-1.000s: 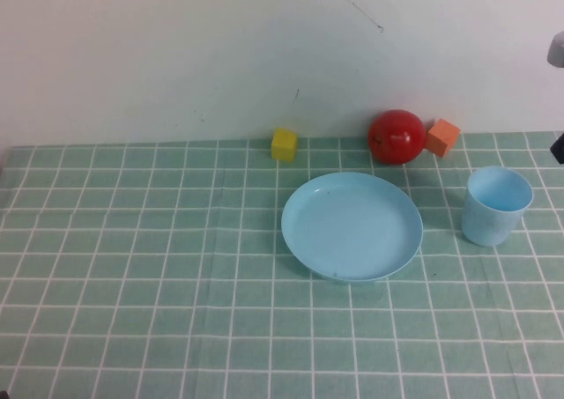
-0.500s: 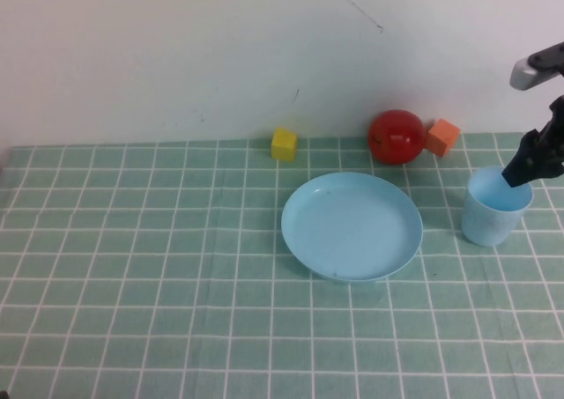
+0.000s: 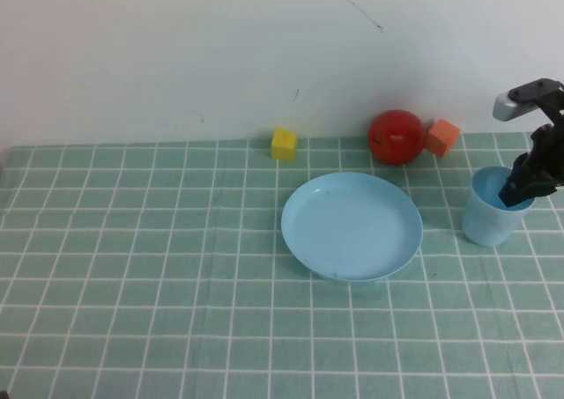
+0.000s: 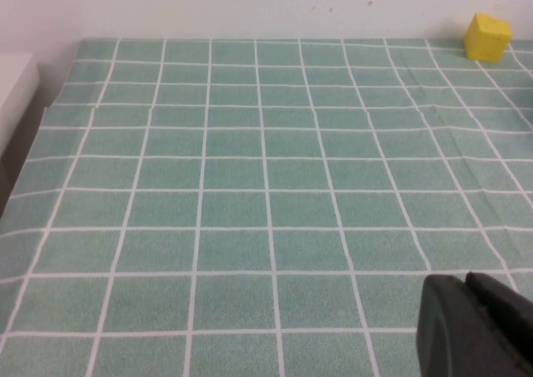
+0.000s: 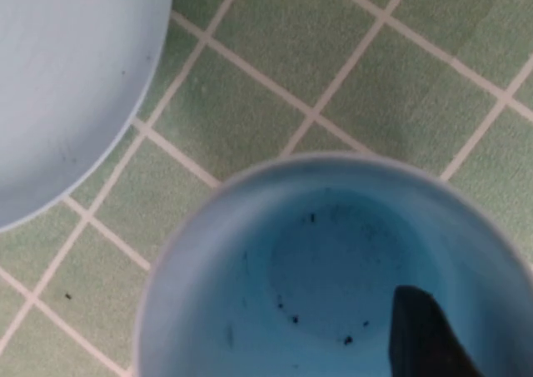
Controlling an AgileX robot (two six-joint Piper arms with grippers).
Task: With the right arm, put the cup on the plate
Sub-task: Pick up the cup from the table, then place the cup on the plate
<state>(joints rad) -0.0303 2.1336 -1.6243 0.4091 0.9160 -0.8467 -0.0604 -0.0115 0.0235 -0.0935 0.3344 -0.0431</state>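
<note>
The light blue cup (image 3: 490, 216) stands upright on the green checked cloth, to the right of the round light blue plate (image 3: 352, 226) and apart from it. My right gripper (image 3: 520, 190) reaches down into the cup's mouth from the right. In the right wrist view one dark finger (image 5: 425, 335) hangs inside the cup (image 5: 275, 252), clear of its wall; the other finger is out of view. The plate's edge (image 5: 67, 77) shows beside the cup. My left gripper (image 4: 465, 280) is shut and empty, low over the cloth; it does not show in the high view.
A red ball (image 3: 397, 136) and an orange cube (image 3: 443, 136) sit by the back wall behind the plate and cup. A yellow cube (image 3: 284, 144) sits further left by the wall, and also shows in the left wrist view (image 4: 487, 36).
My right arm has come in from the right edge and lowered its gripper from above the cup's rim into the cup's mouth. The cup and plate have not moved.
</note>
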